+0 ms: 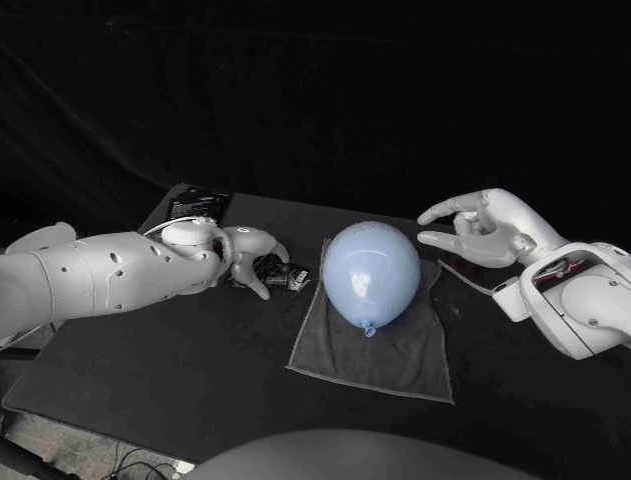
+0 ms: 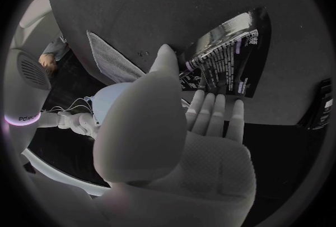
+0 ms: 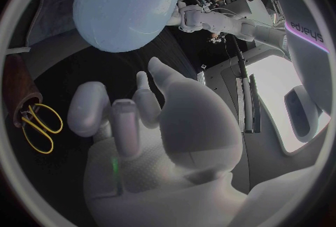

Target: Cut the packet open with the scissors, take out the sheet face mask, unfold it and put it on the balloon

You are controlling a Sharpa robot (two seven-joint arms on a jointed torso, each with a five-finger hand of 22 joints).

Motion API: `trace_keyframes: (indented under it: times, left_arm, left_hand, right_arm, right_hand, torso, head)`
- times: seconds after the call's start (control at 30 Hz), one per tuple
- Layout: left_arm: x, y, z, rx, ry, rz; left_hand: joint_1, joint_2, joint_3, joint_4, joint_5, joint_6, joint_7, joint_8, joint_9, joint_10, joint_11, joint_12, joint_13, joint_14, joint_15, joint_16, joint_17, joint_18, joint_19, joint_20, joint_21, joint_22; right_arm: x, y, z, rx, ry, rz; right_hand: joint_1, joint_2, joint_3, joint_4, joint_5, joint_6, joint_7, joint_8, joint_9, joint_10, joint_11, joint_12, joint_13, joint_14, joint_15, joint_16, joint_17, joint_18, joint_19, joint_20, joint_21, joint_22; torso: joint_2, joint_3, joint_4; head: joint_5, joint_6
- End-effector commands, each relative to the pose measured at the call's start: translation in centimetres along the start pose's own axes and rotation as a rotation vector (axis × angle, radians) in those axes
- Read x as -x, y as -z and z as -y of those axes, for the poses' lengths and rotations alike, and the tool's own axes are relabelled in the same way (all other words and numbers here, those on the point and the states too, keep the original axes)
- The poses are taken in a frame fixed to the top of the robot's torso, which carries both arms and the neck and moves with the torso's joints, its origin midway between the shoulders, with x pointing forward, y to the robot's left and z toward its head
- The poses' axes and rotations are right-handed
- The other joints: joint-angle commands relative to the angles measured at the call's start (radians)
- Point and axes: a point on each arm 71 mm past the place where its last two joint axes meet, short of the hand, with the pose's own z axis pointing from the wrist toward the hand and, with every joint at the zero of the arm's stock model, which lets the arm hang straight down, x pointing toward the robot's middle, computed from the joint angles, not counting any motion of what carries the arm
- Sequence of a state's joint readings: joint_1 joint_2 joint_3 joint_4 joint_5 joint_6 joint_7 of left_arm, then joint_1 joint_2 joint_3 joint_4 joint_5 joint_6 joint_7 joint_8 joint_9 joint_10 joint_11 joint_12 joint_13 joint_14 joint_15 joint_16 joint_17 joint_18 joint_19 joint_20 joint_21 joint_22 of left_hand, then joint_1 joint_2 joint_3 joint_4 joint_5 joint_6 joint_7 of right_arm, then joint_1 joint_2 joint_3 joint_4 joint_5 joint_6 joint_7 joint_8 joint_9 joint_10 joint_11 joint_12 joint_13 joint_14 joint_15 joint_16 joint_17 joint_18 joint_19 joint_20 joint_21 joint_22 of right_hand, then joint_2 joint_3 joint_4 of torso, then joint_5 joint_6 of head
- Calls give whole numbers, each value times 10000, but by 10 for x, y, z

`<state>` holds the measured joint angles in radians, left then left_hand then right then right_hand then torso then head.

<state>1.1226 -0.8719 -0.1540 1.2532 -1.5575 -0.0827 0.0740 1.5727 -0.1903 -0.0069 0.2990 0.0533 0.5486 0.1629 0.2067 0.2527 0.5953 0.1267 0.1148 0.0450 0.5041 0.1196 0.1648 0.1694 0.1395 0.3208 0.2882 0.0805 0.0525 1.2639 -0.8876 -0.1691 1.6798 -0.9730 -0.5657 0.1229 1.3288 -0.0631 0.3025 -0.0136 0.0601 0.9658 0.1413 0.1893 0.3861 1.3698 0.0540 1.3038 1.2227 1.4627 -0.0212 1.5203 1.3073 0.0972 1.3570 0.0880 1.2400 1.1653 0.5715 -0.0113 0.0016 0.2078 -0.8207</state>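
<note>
Black table [image 1: 142, 370] setup: left hand [image 1: 250, 258] has its fingertips [image 2: 210, 108] right at the packet [image 2: 227, 54], can't tell if it's gripping. Right hand [image 1: 485, 228] is empty, fingers apart, balloon [image 1: 369, 270] near its fingertips, lying on a towel [image 1: 387, 352].

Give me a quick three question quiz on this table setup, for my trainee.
1. True or false: the balloon lies on a grey cloth.
2. Fill in: the scissors have ___ handles.
3. The left hand has its fingertips at: A the balloon, B the scissors, C the packet.
Key: 1 true; 2 yellow; 3 C.
</note>
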Motion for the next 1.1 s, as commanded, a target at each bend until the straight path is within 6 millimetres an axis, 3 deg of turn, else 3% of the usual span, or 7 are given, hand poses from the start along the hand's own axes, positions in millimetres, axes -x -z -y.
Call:
trace_keyframes:
  times: [0.03, 0.1, 0.13, 0.43, 0.7, 0.8, 1.1]
  left_arm:
    - [-19, 4, -2, -138, 518, -755]
    - [-16, 6, -2, -404, 837, -463]
    - [-15, 7, -1, -530, 996, -317]
    - [-5, 16, -3, -1292, 2080, 758]
    - [-2, 19, -4, -1544, 2370, 1045]
    - [-1, 19, -4, -1569, 2464, 1107]
    - [8, 21, -6, -1644, 3085, 1807]
  left_hand:
    - [21, 162, 182, -8, -39, 456, 232, 230, 189, 464, 239, -63, 129, 279, 108, 25, 668, 127, 131, 8, 68, -9]
    - [62, 239, 394, -15, -41, 830, 250, 401, 311, 703, 262, -78, 139, 482, 145, 59, 685, 173, 300, 10, 127, 9]
    - [124, 404, 645, -27, -45, 1407, 315, 660, 495, 1039, 331, -50, 162, 808, 220, 143, 754, 209, 556, 22, 216, 44]
    - [397, 627, 1482, -64, -49, 2216, 428, 948, 515, 2274, 535, -91, 207, 1401, 447, 116, 728, 142, 1077, 45, 374, 54]
    - [923, 937, 2287, -122, -51, 3398, 132, 1358, 534, 2734, 580, -218, 200, 1719, 559, 46, 675, 64, 1187, 39, 368, 9]
    - [1041, 955, 2489, -140, -52, 3795, 254, 1504, 558, 2798, 523, -293, 193, 1778, 565, 10, 648, 66, 1205, 40, 358, -2]
    - [1240, 991, 3310, -247, -52, 4690, 13, 2166, 888, 3518, 659, -355, 188, 2660, 649, 113, 706, 91, 1763, 49, 481, 35]
  right_arm:
    - [-1, 0, -1, 70, -16, -100]
    - [-1, 0, -1, 78, -25, -95]
    - [-1, 1, -1, 80, -28, -93]
    - [0, 0, 0, 99, -58, -87]
    - [-1, 0, 0, 108, -69, -94]
    - [-1, 0, 0, 110, -72, -99]
    - [-1, -1, 0, 107, -60, -94]
  right_hand:
    - [-55, 53, 67, -16, -1, -49, -7, 52, 11, -24, 2, 48, -3, 657, 40, 37, 395, -11, -76, 1, -63, 6]
    - [-54, 61, 82, -10, 10, -51, -6, 55, 15, -29, 2, 43, -5, 652, 40, 31, 373, -7, -86, 2, -77, -8]
    - [-53, 62, 85, -8, 13, -52, -6, 56, 16, -30, 2, 42, -5, 651, 40, 30, 367, -6, -89, 2, -81, -11]
    - [-51, 76, 116, 5, 34, -58, -4, 62, 23, -51, 3, 17, -27, 653, 41, 31, 381, -5, -92, 3, -84, -9]
    - [-49, 80, 127, 9, 40, -59, -5, 64, 25, -69, 3, -5, -53, 651, 41, 29, 374, -1, -102, 4, -98, -24]
    - [-48, 82, 132, 11, 42, -60, -4, 65, 26, -79, 4, -17, -67, 651, 41, 29, 373, 1, -109, 4, -108, -35]
    - [-46, 84, 144, 15, 45, -63, -4, 67, 30, -97, 4, -38, -90, 652, 42, 29, 379, 3, -116, 5, -117, -43]
  torso:
    - [3, -2, 7]
    - [0, -3, 7]
    - [0, -3, 11]
    - [-4, -3, 5]
    - [-1, -5, 8]
    - [1, -2, 1]
    - [1, -3, 7]
  head:
    - [-31, 36]
    - [-46, 70]
    - [-57, 80]
    - [-86, 132]
    - [-89, 158]
    - [-68, 166]
    - [-137, 299]
